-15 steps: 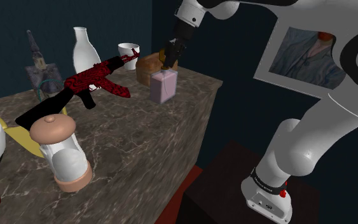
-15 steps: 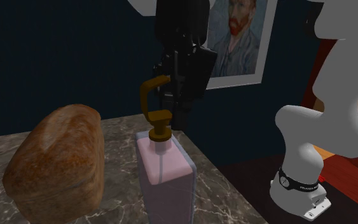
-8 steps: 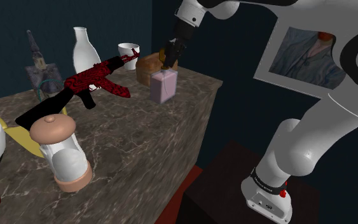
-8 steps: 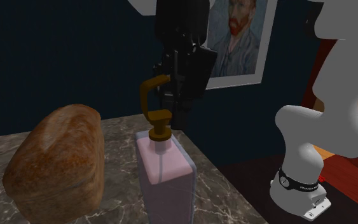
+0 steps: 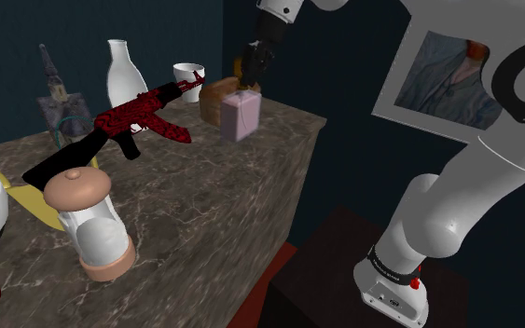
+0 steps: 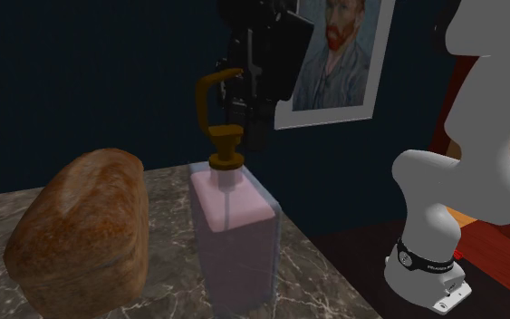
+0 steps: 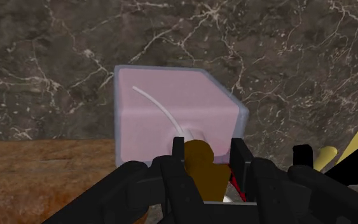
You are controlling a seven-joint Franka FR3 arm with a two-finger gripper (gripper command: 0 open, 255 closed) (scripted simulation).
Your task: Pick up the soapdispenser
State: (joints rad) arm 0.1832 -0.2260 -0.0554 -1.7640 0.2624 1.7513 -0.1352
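Wrist view: end effector (image 7: 207, 153) tight on soap dispenser (image 7: 165, 108) pump (image 7: 199, 164); second exterior view: bearded portrait (image 6: 339, 54) behind.

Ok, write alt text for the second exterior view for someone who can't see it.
A black gripper clasps the brown pump of a pink soap dispenser from above, over a dark marble counter. A brown loaf of bread lies beside it at the view's left, and a portrait of a bearded man hangs on the wall behind.

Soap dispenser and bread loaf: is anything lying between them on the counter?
No. In the second exterior view, bare marble counter runs between the bread loaf and the pink soap dispenser.
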